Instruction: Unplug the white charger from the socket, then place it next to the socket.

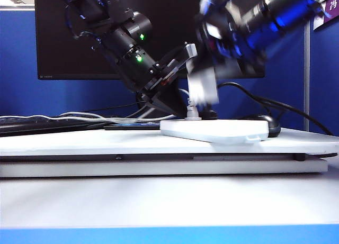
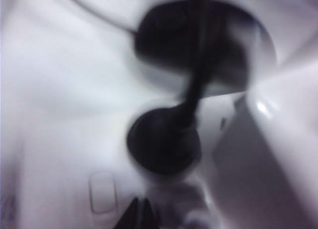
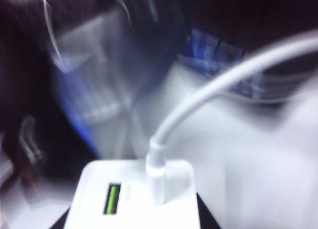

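The white charger (image 1: pixel 202 88) hangs blurred just above the socket (image 1: pixel 222 132), a flat white power strip on the raised white board. My right gripper (image 1: pixel 206 77) comes down from the upper right and is shut on the charger. In the right wrist view the charger (image 3: pixel 131 199) sits between the dark fingers (image 3: pixel 207 216) of the right gripper (image 3: pixel 133 218), and its white cable (image 3: pixel 208 97) arcs away. My left gripper (image 1: pixel 168 107) reaches down to the socket's far left side. Its tips stand shut (image 2: pixel 140 215) close over the socket's top (image 2: pixel 64 139).
A black plug (image 2: pixel 164 144) with a black cable sits in the socket. A small plug with a grey collar (image 1: pixel 192 114) stands under the charger. A black mouse (image 1: pixel 271 123) lies at the socket's right end. Cables and a keyboard (image 1: pixel 47 123) lie left; a monitor (image 1: pixel 69 37) stands behind.
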